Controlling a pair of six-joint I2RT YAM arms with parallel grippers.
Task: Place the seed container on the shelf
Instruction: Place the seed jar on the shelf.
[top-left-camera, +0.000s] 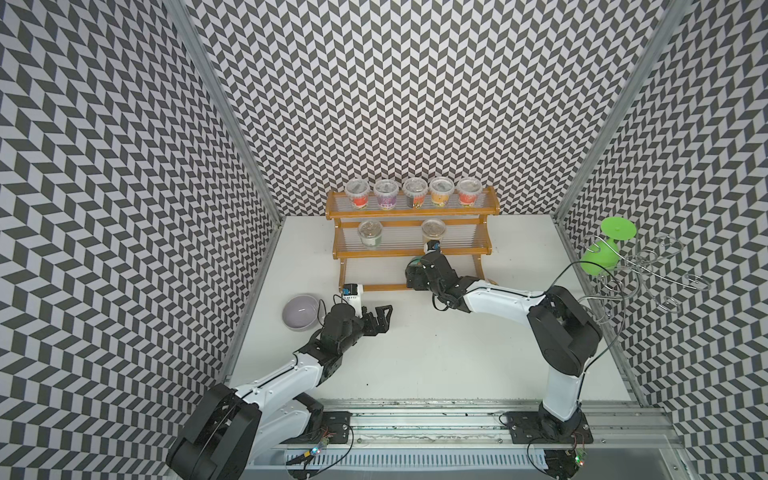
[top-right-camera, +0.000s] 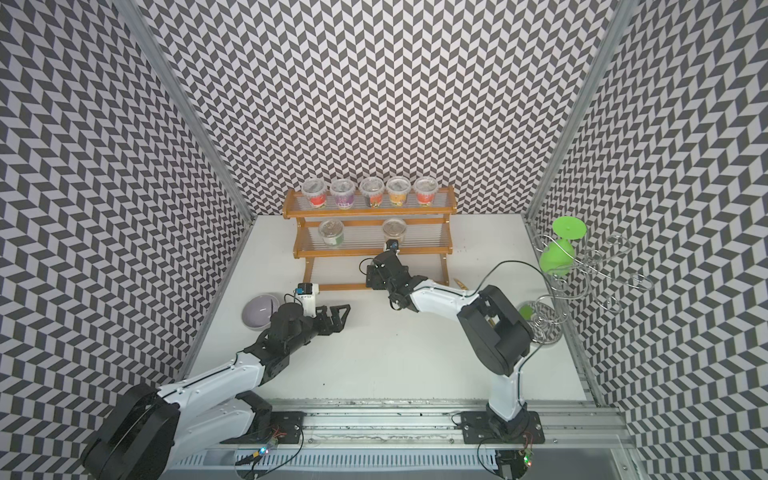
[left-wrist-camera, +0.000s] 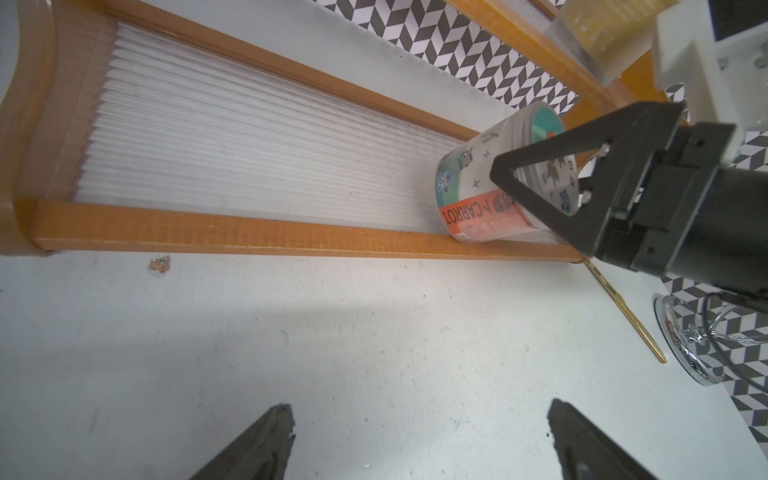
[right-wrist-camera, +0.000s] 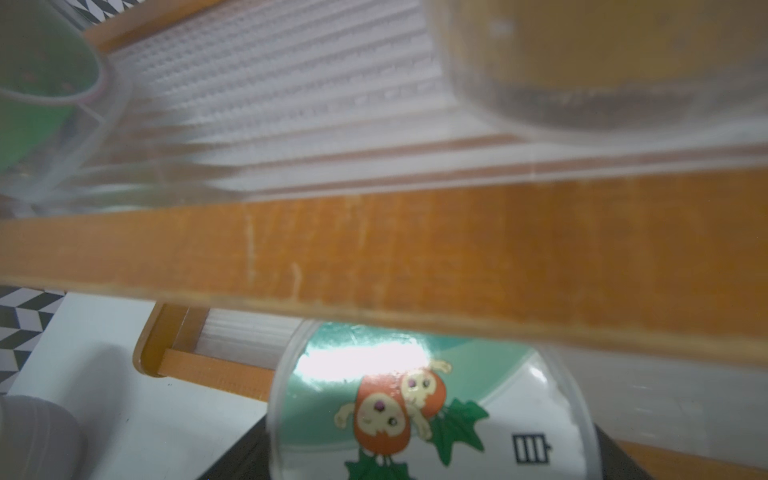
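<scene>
The seed container (left-wrist-camera: 478, 183), a clear cup with an orange CARROT band and a teal lid, is on the lowest tier of the shelf (left-wrist-camera: 249, 239), close to the front rail. It looks tilted. My right gripper (left-wrist-camera: 511, 158) is shut on it, one black finger (left-wrist-camera: 540, 191) lying across its side. In the right wrist view its lid (right-wrist-camera: 415, 399) fills the space between the jaws, under the middle tier's rail (right-wrist-camera: 415, 257). In a top view the right wrist (top-left-camera: 428, 270) hides most of the cup. My left gripper (top-left-camera: 384, 318) hangs open and empty over the table, in front of the shelf's left part.
Several cups line the top tier; two stand on the middle tier (top-left-camera: 370, 233) (top-left-camera: 433, 230). A grey bowl (top-left-camera: 300, 311) sits at the table's left edge. At the right a wire stand (top-left-camera: 648, 274) holds a green goblet (top-left-camera: 602, 253). A gold stick (left-wrist-camera: 623, 311) lies beside the shelf.
</scene>
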